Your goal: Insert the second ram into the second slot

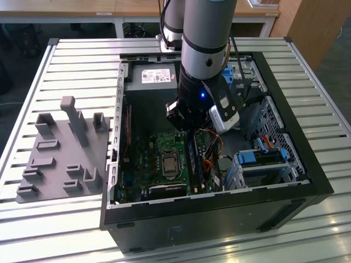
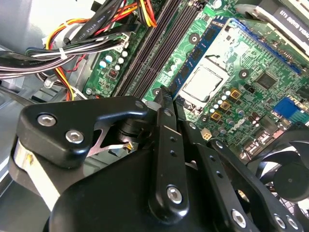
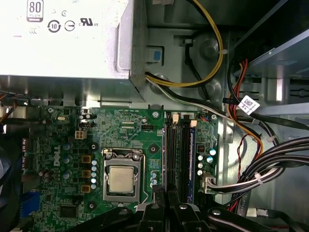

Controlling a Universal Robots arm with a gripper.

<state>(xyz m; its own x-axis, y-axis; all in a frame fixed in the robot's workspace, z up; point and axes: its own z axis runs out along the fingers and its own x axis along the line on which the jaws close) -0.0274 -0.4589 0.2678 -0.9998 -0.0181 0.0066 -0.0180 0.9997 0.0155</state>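
Insertion step in hand. gripper (image 2: 161,96) sitting clenched, tips at near end of second ram (image 2: 205,48). Stick standing on edge at CPU socket (image 2: 207,82) side of memory slots (image 2: 154,53), held above board, not in a slot. Judgement: seating calling for straight, even downward press, stick kept in line with slot.

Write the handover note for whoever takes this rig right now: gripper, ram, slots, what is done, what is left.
Gripper: shut on the second ram, which sticks out past the fingertips.
Where: inside the open case. In the second wrist view the ram lies between the memory slots and the processor, and is not in a slot.
Done: ram gripped and held over the board. The blue strip at the slots may be a seated stick; unsure.
Left: seating it in the second slot.
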